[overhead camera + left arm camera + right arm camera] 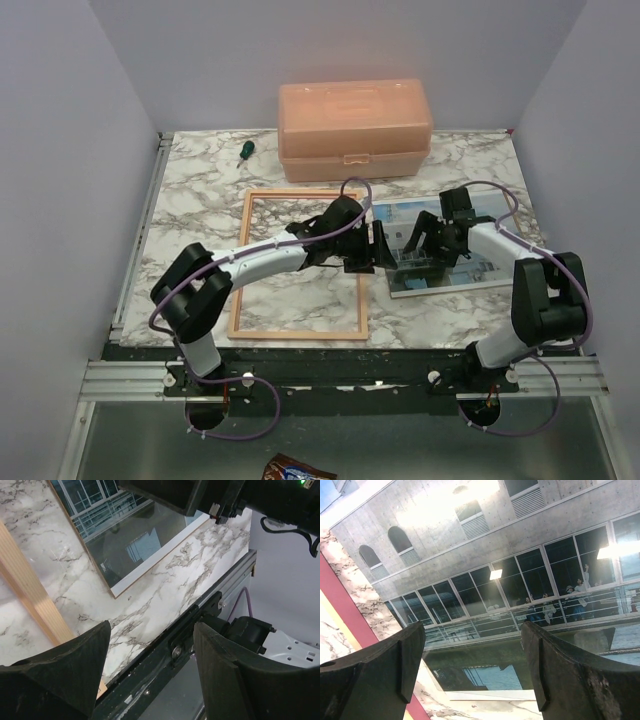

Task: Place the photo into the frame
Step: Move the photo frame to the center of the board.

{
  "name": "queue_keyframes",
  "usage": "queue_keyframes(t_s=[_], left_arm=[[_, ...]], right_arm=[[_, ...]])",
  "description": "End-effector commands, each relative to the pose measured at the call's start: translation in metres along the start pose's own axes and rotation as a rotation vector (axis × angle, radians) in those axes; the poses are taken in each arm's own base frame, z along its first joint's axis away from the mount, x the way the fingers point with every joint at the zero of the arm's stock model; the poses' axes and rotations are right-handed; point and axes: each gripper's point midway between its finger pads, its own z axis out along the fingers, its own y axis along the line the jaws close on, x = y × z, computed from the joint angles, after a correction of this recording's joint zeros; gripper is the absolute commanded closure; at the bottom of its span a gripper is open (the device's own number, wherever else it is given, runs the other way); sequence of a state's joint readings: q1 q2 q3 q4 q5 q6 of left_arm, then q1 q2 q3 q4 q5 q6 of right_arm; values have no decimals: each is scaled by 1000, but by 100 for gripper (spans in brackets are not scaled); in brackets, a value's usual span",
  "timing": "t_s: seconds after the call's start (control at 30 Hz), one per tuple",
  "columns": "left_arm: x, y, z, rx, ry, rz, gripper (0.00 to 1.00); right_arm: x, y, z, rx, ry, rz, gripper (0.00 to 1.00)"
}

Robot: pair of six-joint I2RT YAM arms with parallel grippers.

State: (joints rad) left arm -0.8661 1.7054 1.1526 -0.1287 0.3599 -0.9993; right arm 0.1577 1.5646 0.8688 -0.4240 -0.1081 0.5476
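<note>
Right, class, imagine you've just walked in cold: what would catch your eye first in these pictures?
Probably the peach plastic box at the far edge of the marble table, the brightest thing there. Next, the left claw and right claw, both open, close together mid-table. The right one hangs over the glossy photo of a concrete building, which lies just right of the empty frame.

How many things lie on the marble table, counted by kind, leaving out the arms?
Photo: 1
Frame: 1
Plastic box: 1
Screwdriver: 1
Total: 4
</note>
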Motion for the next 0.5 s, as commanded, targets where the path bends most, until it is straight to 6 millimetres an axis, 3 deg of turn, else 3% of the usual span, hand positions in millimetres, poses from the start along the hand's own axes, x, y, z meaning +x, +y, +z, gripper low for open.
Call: queue_keyframes(t_s=[0.0, 0.23, 0.47], left_arm=[[-9, 1, 11, -28, -22, 2, 32], [-17, 11, 36, -95, -1, 1, 35], [-25, 49, 55, -294, 13, -15, 36]], right_arm=[[55, -16, 17, 7, 166, 13, 15], [55, -7, 11, -38, 160, 16, 15], [46, 1, 6, -60, 145, 15, 15]])
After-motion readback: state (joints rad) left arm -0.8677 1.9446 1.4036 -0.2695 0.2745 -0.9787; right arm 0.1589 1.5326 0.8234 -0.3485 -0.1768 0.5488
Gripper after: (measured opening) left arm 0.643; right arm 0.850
